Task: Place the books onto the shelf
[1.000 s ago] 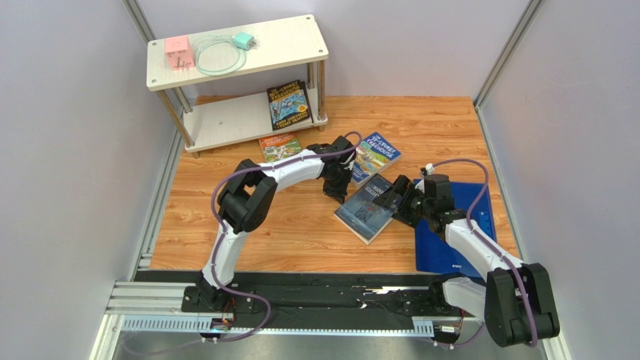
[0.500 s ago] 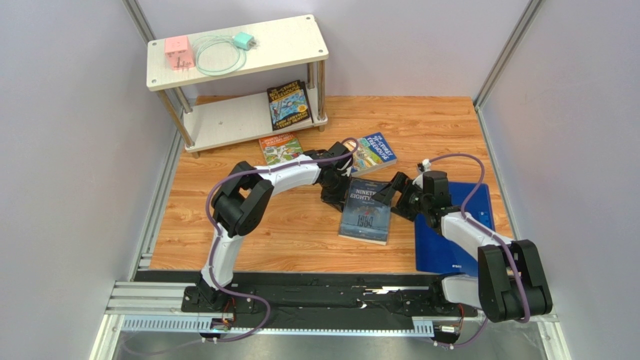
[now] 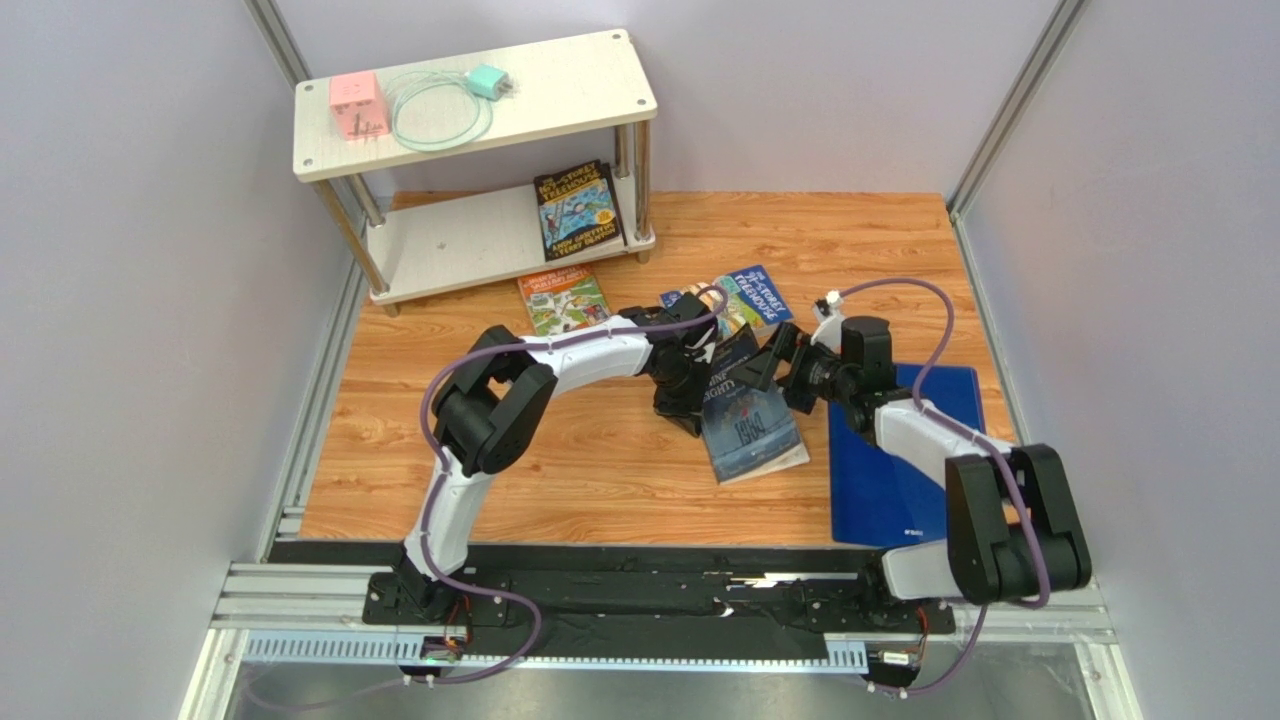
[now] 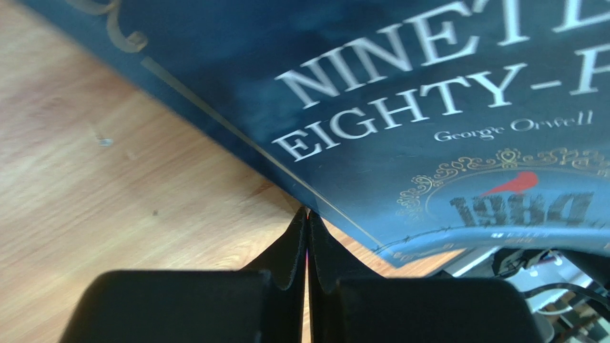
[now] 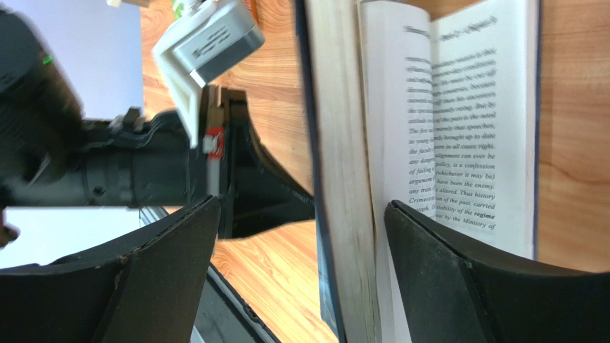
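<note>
**Orwell paperback tipped up for a grasp**

Near the wooden table's [image 3: 451, 450] middle, the slate-blue Nineteen Eighty-Four paperback [image 3: 751, 428] sits tilted. One edge is against the left gripper [image 4: 306, 218], whose jaws are pinched together on nothing, probably to act as a wedge. The right gripper [image 5: 302, 207] stands wide astride the raised page edge and has not clamped. The shelf [image 3: 451, 240] is at the far left corner, well apart.

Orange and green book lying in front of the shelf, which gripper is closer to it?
Left. The left gripper is right of the orange-green book, at the slate blue book's left edge; the right gripper is farther right, across that book.
</note>
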